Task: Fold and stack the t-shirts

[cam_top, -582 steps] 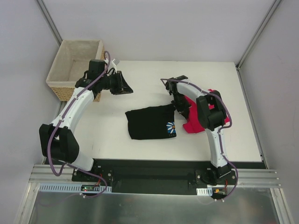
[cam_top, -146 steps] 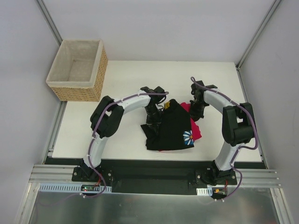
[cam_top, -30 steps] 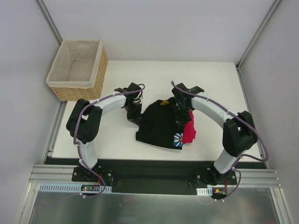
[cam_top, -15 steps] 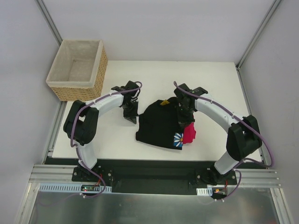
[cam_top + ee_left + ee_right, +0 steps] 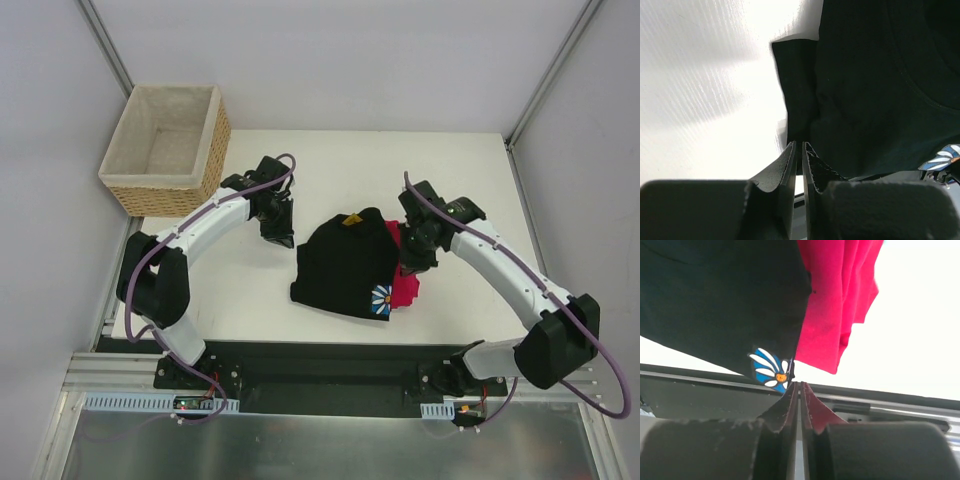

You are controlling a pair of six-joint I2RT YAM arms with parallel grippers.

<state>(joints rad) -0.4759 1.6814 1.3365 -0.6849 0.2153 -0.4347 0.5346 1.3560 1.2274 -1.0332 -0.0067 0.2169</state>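
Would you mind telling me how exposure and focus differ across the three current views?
Top external: evenly lit and sharp throughout. Left wrist: the white table is blown out, the black daisy-print cloth t-shirt is nearly detailless, and the left fingers are blurred. Right wrist: the table glares white too, the pinkish-red cloth t-shirt is crisp, and the right fingers are soft.

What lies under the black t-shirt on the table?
The pinkish-red t-shirt lies under the black t-shirt. Only its right part sticks out past the black one's right edge. How far it reaches underneath is covered, so its fold cannot be seen.
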